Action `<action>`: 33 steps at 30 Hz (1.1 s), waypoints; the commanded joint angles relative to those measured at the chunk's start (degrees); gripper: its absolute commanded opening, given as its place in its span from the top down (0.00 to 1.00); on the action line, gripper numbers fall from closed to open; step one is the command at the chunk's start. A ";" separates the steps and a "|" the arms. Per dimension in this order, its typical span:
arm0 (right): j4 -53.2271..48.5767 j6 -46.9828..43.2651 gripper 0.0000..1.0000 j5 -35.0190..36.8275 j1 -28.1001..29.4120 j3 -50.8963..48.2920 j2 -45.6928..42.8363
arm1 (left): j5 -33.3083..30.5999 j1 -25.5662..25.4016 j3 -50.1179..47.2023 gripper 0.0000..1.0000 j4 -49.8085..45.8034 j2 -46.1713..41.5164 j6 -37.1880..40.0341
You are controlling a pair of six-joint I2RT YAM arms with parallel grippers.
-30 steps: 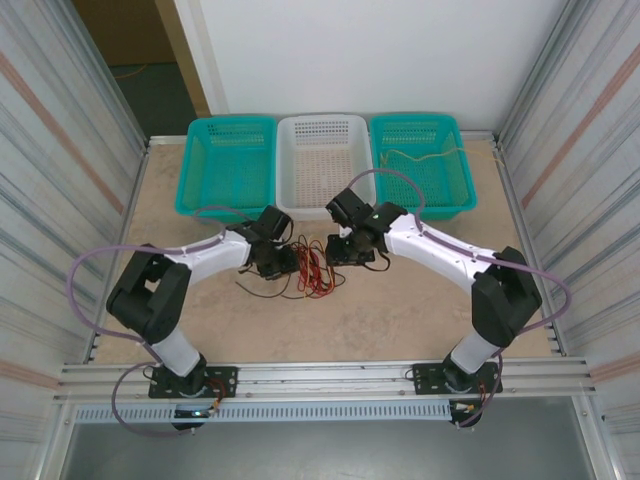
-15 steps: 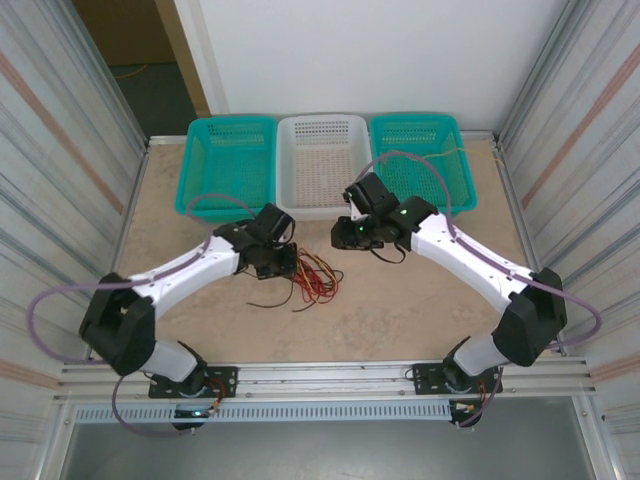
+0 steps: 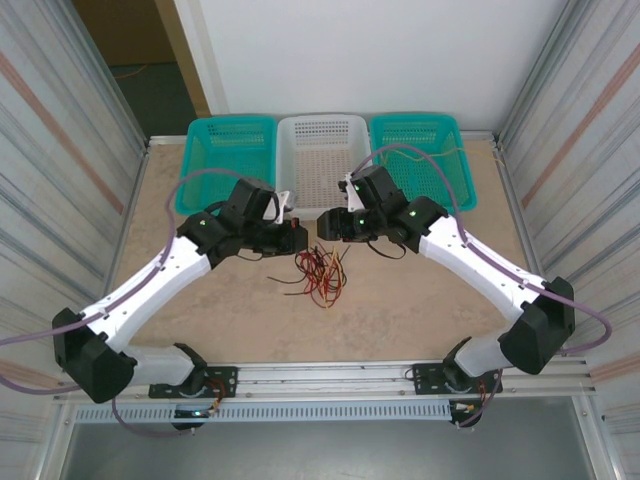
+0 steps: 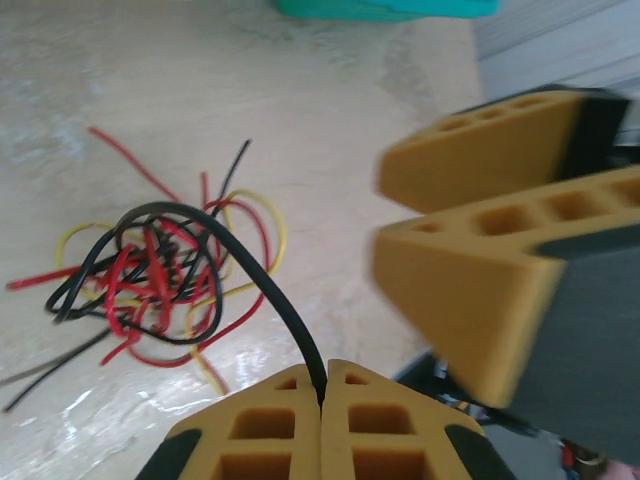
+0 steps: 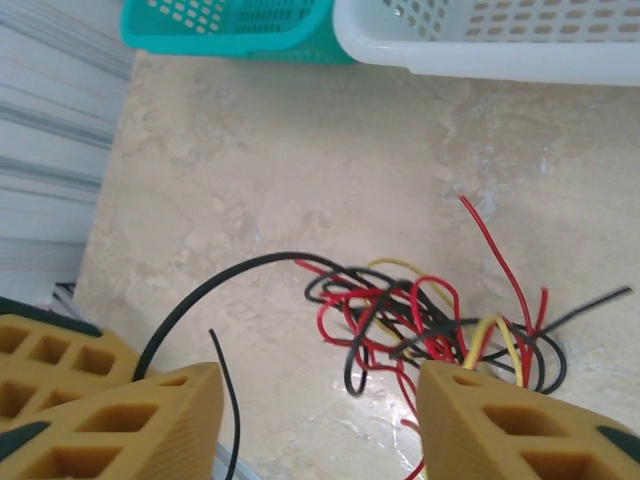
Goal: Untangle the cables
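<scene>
Firmly between left jaws: black cable (image 4: 281,298)

- Table (image 3: 400,300): a pale beige, marbled top inside a metal frame.
- Left teal basket (image 3: 228,165): stands on the table at the far edge, about 11 o'clock.
- White basket (image 3: 322,160): at 12 o'clock, touching both teal ones.
- Right teal basket (image 3: 425,170): about 1 o'clock on the same edge.
- Cables (image 3: 320,272): a tangle of red, black and yellow near the table's centre, loose ends straying toward 6 and 9 o'clock.
- Black cable (image 4: 270,288): arches up off the tangle.
</scene>
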 commanded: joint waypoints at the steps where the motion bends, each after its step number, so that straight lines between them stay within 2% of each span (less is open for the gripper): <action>1: 2.28 0.56 0.44 -2.61 -0.19 -0.77 -1.45 | 6.09 0.20 4.56 1.00 2.08 -2.46 2.22; 11: 7.74 2.75 0.44 -2.95 0.01 -6.24 3.36 | 9.03 0.21 11.62 1.00 3.24 -4.23 2.12; 18: 9.80 6.16 0.51 -1.86 0.06 -11.51 7.48 | 11.27 1.17 14.72 1.00 4.11 -5.62 1.26; 23: 9.67 7.00 0.58 -1.32 0.53 -14.05 7.25 | 12.89 2.61 16.73 1.00 3.84 -6.52 1.32; 33: 4.03 5.08 0.54 -0.19 -2.80 -14.89 3.47 | 15.18 6.18 20.08 1.00 5.13 -7.49 0.77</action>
